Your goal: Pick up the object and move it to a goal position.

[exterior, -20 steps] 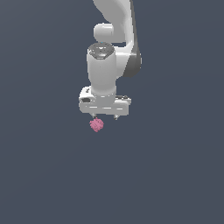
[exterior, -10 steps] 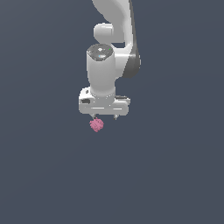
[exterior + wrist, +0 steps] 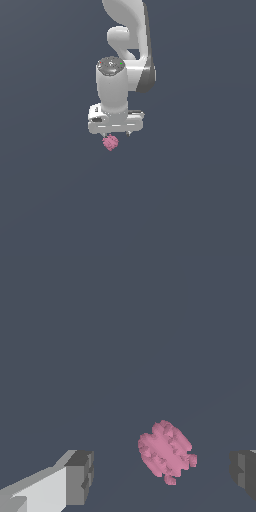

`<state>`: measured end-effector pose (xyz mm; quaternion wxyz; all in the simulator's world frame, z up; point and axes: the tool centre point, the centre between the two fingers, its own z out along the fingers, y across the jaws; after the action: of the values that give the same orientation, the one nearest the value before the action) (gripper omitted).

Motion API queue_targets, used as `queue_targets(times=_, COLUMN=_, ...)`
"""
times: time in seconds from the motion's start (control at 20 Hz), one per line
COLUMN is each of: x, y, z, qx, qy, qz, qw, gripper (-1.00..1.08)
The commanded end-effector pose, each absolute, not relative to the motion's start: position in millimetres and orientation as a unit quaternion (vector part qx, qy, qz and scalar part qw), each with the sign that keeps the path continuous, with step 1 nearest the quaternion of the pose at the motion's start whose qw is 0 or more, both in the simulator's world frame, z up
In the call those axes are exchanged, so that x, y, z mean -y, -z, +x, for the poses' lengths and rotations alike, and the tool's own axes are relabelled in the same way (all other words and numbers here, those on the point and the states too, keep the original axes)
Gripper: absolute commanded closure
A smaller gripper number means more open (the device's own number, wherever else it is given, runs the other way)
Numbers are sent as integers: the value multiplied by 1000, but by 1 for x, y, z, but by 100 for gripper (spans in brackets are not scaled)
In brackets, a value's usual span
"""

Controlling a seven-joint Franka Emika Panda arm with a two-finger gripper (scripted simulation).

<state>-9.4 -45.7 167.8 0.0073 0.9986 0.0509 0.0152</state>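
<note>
The object is a small pink bumpy lump, like a raspberry, lying on the dark grey floor. In the exterior view it sits just below the white gripper, slightly toward the exterior view's left of its centre. In the wrist view the lump lies between the two grey fingertips, nearer to one of them and touching neither. The gripper is open and empty, its jaws wide apart on both sides of the lump.
A flat dark grey surface spreads all around. The white arm rises above the gripper toward the top of the exterior view.
The gripper has shifted very slightly over the lump. The lump has not moved and the jaws stay open.
</note>
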Motion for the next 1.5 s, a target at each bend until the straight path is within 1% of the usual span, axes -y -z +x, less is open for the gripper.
queue_targets(times=0.0, x=50, y=-161, z=-12, qx=-78, qy=-13, qz=997, qw=8, gripper=-92)
queue_targets(times=0.95, x=80, y=-110, z=-41, qx=-304, qy=-2, qz=953, qw=5, gripper=-92)
queue_targets(times=1.45, x=88, y=-94, z=-52, qx=-375, qy=0, qz=927, qw=1, gripper=-92)
